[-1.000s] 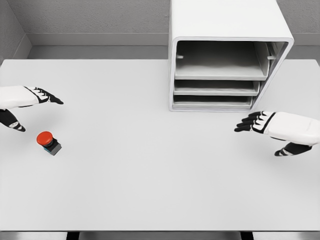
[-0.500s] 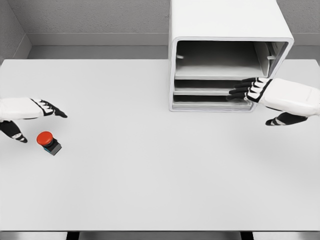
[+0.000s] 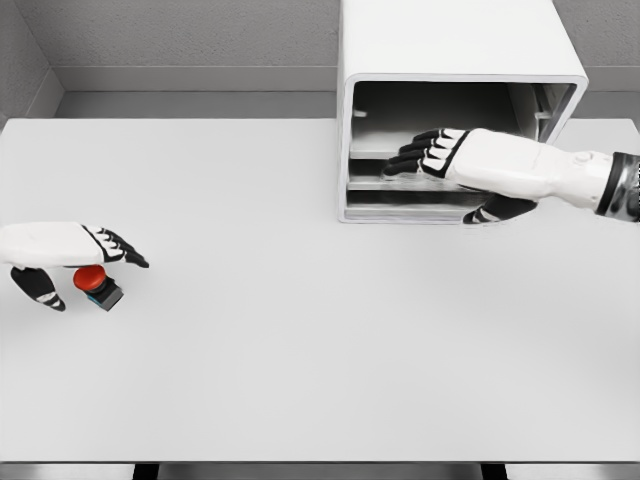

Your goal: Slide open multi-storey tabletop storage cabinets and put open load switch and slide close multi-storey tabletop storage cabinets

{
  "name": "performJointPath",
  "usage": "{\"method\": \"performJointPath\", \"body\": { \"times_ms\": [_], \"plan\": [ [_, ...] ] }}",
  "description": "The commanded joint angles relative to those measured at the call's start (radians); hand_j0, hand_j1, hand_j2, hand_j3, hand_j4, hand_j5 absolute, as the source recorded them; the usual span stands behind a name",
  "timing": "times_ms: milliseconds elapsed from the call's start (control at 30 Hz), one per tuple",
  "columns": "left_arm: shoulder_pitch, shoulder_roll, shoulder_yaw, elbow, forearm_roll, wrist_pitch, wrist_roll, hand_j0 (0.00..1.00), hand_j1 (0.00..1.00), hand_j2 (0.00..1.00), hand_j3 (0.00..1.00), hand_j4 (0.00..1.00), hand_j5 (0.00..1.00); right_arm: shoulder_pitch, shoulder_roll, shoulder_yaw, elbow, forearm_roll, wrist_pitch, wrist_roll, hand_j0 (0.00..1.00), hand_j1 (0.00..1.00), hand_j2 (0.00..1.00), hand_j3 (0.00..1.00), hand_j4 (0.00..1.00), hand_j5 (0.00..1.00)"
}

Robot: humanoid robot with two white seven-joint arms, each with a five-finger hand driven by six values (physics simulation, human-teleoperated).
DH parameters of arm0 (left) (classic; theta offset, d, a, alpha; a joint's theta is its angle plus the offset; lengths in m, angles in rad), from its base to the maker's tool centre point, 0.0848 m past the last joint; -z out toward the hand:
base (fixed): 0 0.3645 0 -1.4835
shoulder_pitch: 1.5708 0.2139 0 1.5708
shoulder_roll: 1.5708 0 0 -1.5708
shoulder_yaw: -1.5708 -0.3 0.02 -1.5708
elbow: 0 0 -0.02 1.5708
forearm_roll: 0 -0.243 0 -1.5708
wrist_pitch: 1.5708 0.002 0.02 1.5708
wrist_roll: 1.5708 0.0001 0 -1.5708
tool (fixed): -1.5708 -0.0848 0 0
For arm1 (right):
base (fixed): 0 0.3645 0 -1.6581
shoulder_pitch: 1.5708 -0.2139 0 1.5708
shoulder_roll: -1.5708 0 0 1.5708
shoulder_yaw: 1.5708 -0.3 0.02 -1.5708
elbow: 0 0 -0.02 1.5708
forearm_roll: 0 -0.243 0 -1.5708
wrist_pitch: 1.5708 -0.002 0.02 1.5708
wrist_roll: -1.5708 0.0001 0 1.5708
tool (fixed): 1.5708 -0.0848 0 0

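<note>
Covering red-capped load switch (image 3: 95, 283) partly, left hand (image 3: 60, 250) open; right hand (image 3: 470, 165) open, hiding from you cabinet (image 3: 450, 60) middle tray.

A red-capped load switch (image 3: 92, 280) on a dark teal base sits on the plain white counter (image 3: 300, 340), the cabinet (image 3: 450, 50) white with grey shelves, each robot hand (image 3: 480, 165) white with black fingers.

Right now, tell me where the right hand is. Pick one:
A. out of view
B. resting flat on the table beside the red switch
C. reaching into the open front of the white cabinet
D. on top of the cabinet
C: the right hand extends into the open front of the cabinet, fingers at its shelves.
</note>
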Motion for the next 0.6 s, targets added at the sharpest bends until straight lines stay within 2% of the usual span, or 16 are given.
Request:
{"method": "performJointPath", "body": {
  "times_ms": [0, 167, 267, 333, 467, 567],
  "plan": [
    [0.000, 0.000, -0.001, -0.001, 0.002, 0.002, 0.000, 1.00, 1.00, 1.00, 1.00, 1.00, 1.00, -0.006, 0.035, 0.006, 0.074, 0.017, 0.067, 0.000, 1.00, 1.00, 1.00, 1.00, 1.00, 1.00],
    [-0.002, -0.005, -0.001, -0.010, -0.003, 0.002, 0.000, 1.00, 1.00, 1.00, 1.00, 1.00, 1.00, -0.026, 0.081, 0.009, 0.100, 0.077, 0.104, 0.000, 1.00, 1.00, 1.00, 1.00, 1.00, 1.00],
    [-0.002, -0.007, -0.001, -0.010, -0.018, 0.002, 0.000, 0.95, 0.95, 0.95, 0.95, 0.95, 0.95, -0.048, 0.105, 0.009, 0.136, 0.094, 0.110, 0.000, 1.00, 1.00, 1.00, 1.00, 1.00, 1.00],
    [-0.003, 0.000, 0.002, -0.010, -0.021, 0.002, 0.000, 0.94, 0.94, 0.94, 0.94, 0.94, 0.94, -0.071, 0.128, 0.055, 0.161, 0.118, 0.110, 0.000, 1.00, 1.00, 1.00, 1.00, 1.00, 1.00],
    [-0.002, -0.003, 0.005, -0.040, -0.032, 0.002, 0.000, 0.94, 0.94, 0.94, 0.94, 0.94, 0.94, -0.072, 0.153, 0.088, 0.192, 0.135, 0.109, 0.000, 1.00, 1.00, 1.00, 1.00, 1.00, 1.00],
    [-0.003, -0.003, 0.006, -0.056, -0.043, 0.002, 0.000, 0.94, 0.94, 0.94, 0.94, 0.94, 0.94, -0.106, 0.165, 0.088, 0.245, 0.137, 0.109, 0.000, 1.00, 1.00, 1.00, 1.00, 1.00, 1.00]
  ]
}}
